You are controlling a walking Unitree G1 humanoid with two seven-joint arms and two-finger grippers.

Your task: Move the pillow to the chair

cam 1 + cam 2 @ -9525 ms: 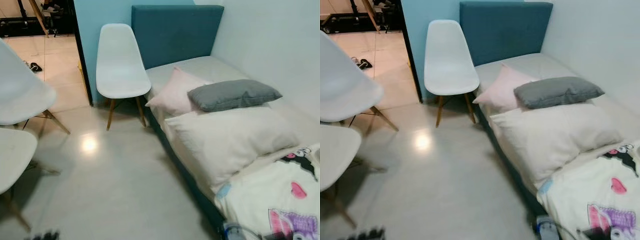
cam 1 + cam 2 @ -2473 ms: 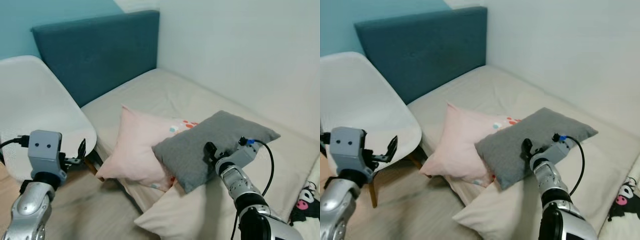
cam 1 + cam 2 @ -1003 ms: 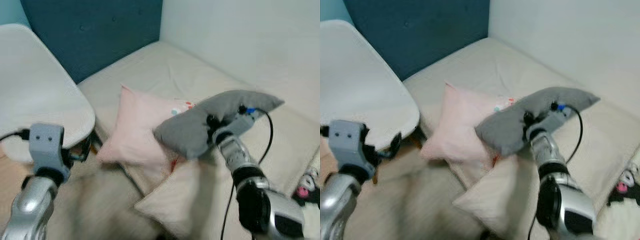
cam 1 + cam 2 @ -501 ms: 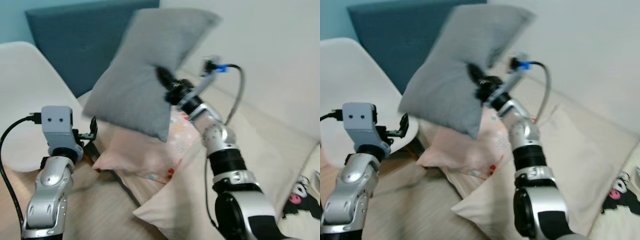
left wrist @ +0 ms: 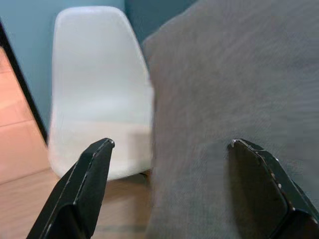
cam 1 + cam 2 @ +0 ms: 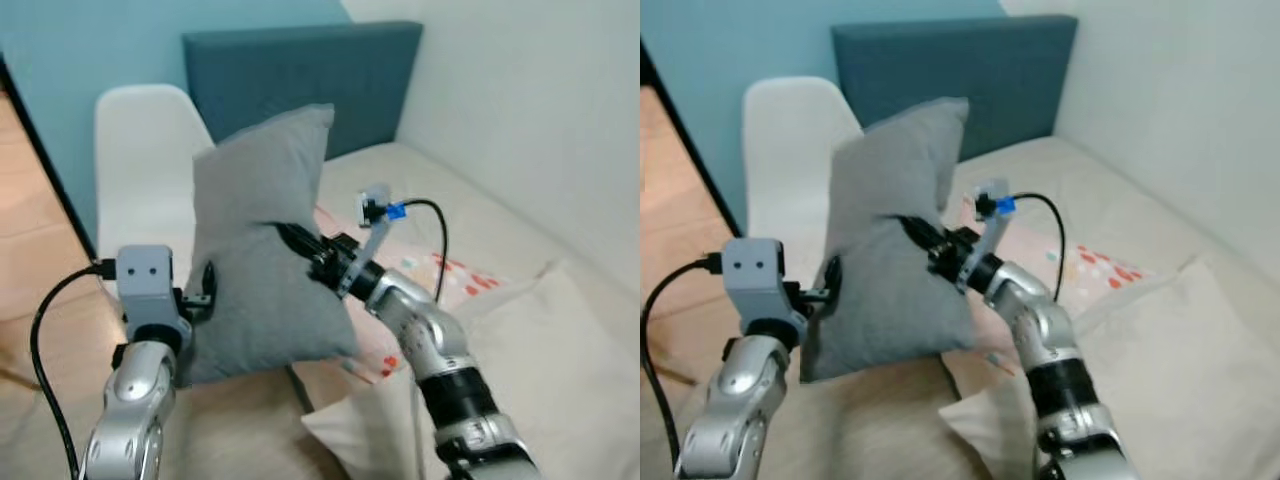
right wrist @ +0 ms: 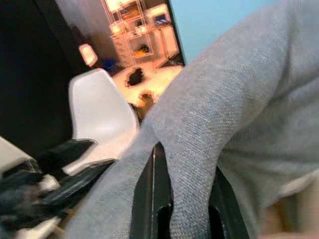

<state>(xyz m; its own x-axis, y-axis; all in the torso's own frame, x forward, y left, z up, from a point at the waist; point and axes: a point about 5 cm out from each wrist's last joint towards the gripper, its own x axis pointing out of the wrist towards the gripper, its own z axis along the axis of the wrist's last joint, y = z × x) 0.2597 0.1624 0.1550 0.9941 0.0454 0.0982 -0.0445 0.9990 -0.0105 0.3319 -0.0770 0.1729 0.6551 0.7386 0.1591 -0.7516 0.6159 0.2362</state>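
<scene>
Grey fabric dominates the scene: a grey pillow (image 6: 262,260) hangs upright in the air, lifted off the bed (image 6: 470,230) and held between the bed and a white chair (image 6: 140,170). The right gripper (image 6: 292,240) is pinched tight on a fold in the pillow's middle; its wrist camera shows the two black fingers (image 7: 154,199) closed together with cloth bunched around them. The left gripper (image 6: 205,290) sits raised at the pillow's lower edge, on the chair side. Its wrist camera shows its fingers (image 5: 84,184) spread wide with nothing between them, one in front of the pillow, the other in front of the chair.

By my reading, the carrying step is under way: the pillow is off the bed and not yet on the chair. The chair stands beside the blue headboard (image 6: 300,80), partly hidden behind the pillow, and its seat appears bare. The next move likely calls for swinging the pillow further to the robot's left, over the seat, lowering it and then letting go. The loose lower corner could catch on the seat edge.

No containers are in view. On the bed lie a pink pillow (image 6: 1090,265) and a large cream pillow (image 6: 560,370).
</scene>
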